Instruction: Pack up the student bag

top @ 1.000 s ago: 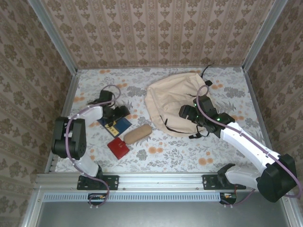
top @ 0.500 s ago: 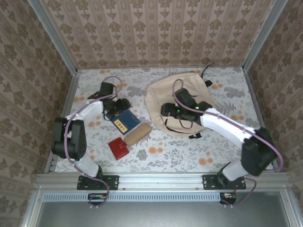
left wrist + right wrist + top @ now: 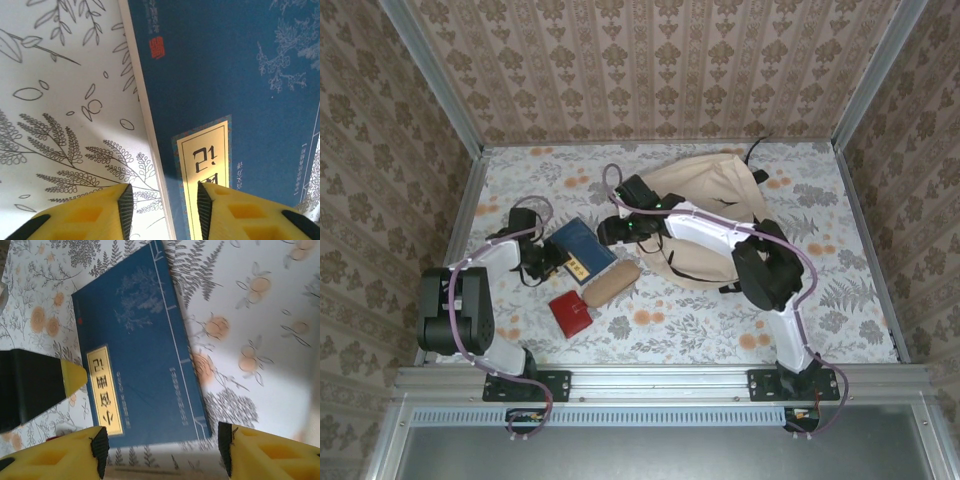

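The student bag (image 3: 715, 210), a beige fabric backpack, lies at the back right of the table. A blue book (image 3: 578, 247) with a yellow title label lies left of it. My left gripper (image 3: 546, 262) is at the book's left end. In the left wrist view its open jaws (image 3: 165, 212) straddle the book's white edge, one yellow finger (image 3: 92, 212) over the tablecloth, the other over the book's cover (image 3: 225, 85). My right gripper (image 3: 616, 231) reaches across from the bag to the book's right end. It hangs open (image 3: 162, 450) above the book (image 3: 140, 360), nothing between its fingers.
A tan pencil case (image 3: 611, 283) and a red wallet-like thing (image 3: 570, 313) lie just in front of the book. The left gripper's yellow fingertip (image 3: 72, 377) shows in the right wrist view beside the book. Patterned walls close off the table on three sides.
The right arm has swung left from the bag over to the book. The left gripper has drawn back to the book's left end. Both pairs of jaws have narrowed. The book has turned slightly.
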